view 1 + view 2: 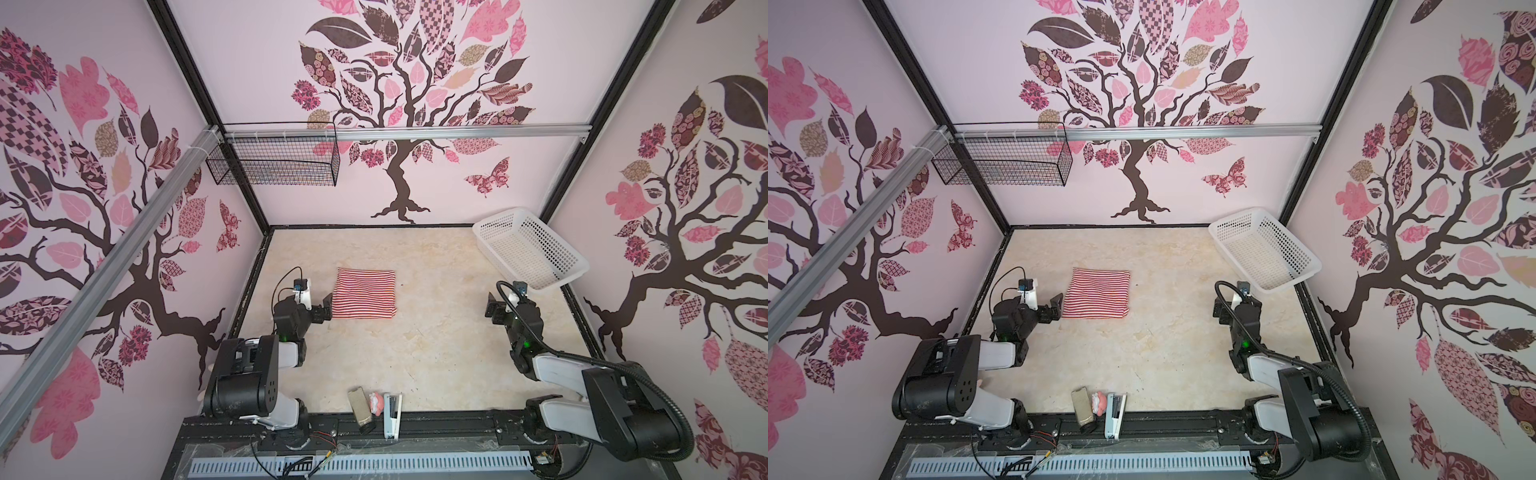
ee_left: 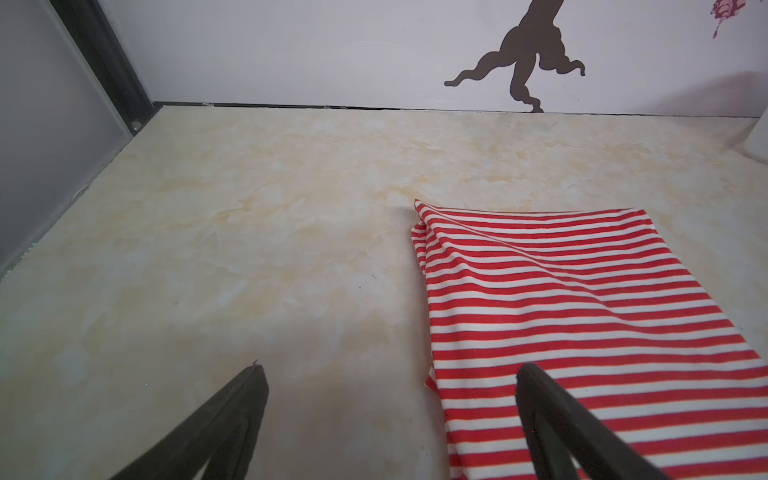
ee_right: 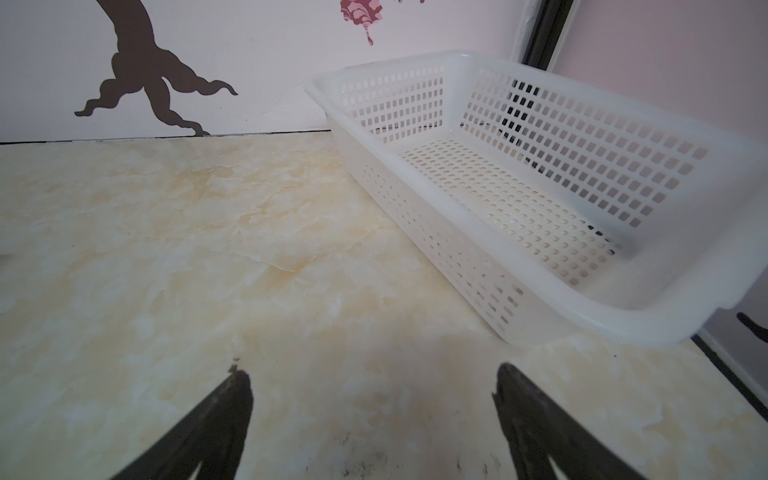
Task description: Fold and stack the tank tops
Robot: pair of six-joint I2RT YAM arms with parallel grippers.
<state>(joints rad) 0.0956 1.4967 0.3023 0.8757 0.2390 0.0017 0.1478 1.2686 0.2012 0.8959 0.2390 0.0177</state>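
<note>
One red-and-white striped tank top (image 1: 365,293) (image 1: 1098,293) lies folded into a flat rectangle on the marble-look table, left of centre in both top views. My left gripper (image 1: 326,309) (image 1: 1054,309) hangs open at the fold's near left corner. In the left wrist view that gripper (image 2: 388,368) has one finger over the striped cloth (image 2: 582,311) and the other over bare table, with nothing between them. My right gripper (image 1: 492,307) (image 1: 1219,311) (image 3: 370,374) stands open and empty over bare table on the right, far from the tank top.
A white perforated plastic basket (image 1: 494,218) (image 1: 1233,218) (image 3: 436,232) sits empty at the back right corner, tilted against the wall, just beyond the right gripper. A black wire basket (image 1: 274,162) hangs on the back rail. Small items (image 1: 376,409) lie at the front edge.
</note>
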